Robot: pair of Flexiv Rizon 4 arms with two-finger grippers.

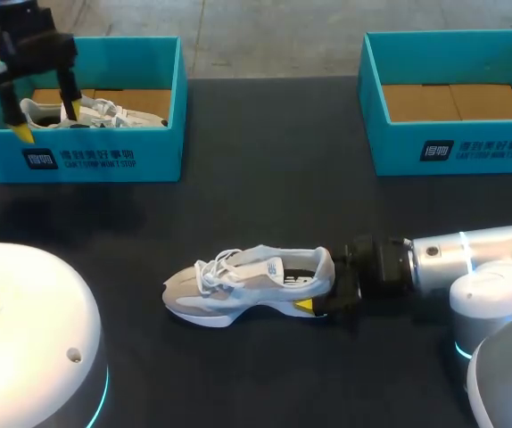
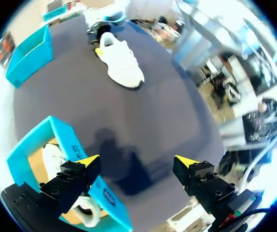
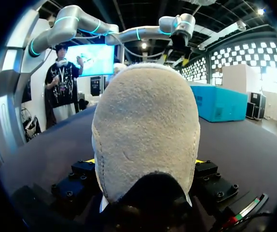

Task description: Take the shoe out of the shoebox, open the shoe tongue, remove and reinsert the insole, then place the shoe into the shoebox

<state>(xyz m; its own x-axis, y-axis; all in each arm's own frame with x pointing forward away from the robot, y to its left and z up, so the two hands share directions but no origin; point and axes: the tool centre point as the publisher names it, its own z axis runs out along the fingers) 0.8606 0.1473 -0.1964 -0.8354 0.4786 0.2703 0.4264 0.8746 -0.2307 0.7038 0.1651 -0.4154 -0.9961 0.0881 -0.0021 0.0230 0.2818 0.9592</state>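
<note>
One shoe [image 1: 247,281] mid-table, heel clamped by right pincer [image 1: 323,292]; left pincer [image 1: 46,123] wide above left shoebox [image 1: 86,159] rim.

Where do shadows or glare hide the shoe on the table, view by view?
Head view: even light, a soft shadow under the shoe on the table, no glare. Left wrist view: a dark shadow lies on the tabletop ahead of the left gripper, short of the shoe. Right wrist view: its heel fills the view, evenly lit.

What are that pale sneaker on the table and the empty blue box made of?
Pale lace-up sneaker: heel looks like fuzzy suede, nap visible; sole smooth white, probably foam or rubber. Empty teal open-topped box: likely matte cardboard, its floor showing bare brown flaps.
</note>
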